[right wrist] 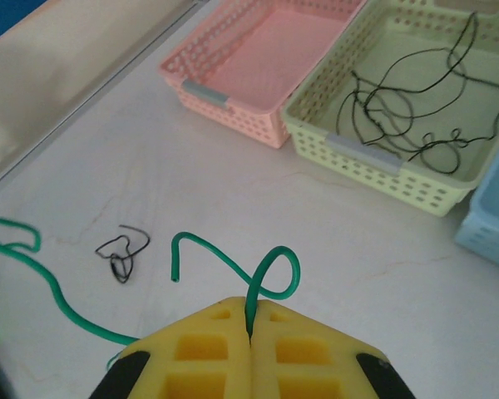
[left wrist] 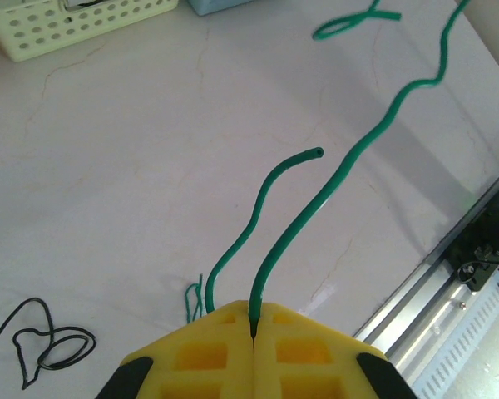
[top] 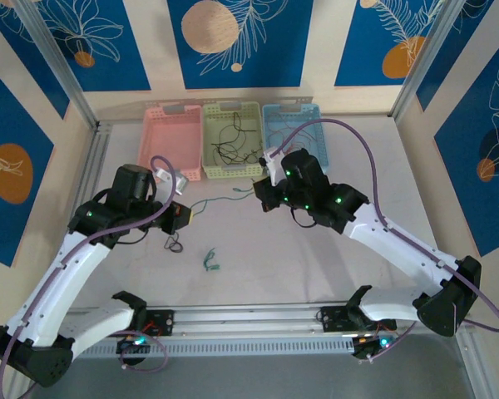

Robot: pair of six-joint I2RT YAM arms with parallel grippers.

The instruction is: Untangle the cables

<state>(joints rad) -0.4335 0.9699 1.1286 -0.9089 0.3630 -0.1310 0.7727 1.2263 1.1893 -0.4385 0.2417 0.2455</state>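
One green cable hangs stretched between my two grippers, above the table. My left gripper is shut on one end of it; in the left wrist view the yellow fingertips pinch the green cable, and its short free end curls up beside it. My right gripper is shut on the other end, where the green cable forms a small loop just past the fingertips. A small black cable and a short green cable lie loose on the table.
Three baskets stand in a row at the back: pink, yellow-green with several black cables inside, and blue. A metal rail runs along the near edge.
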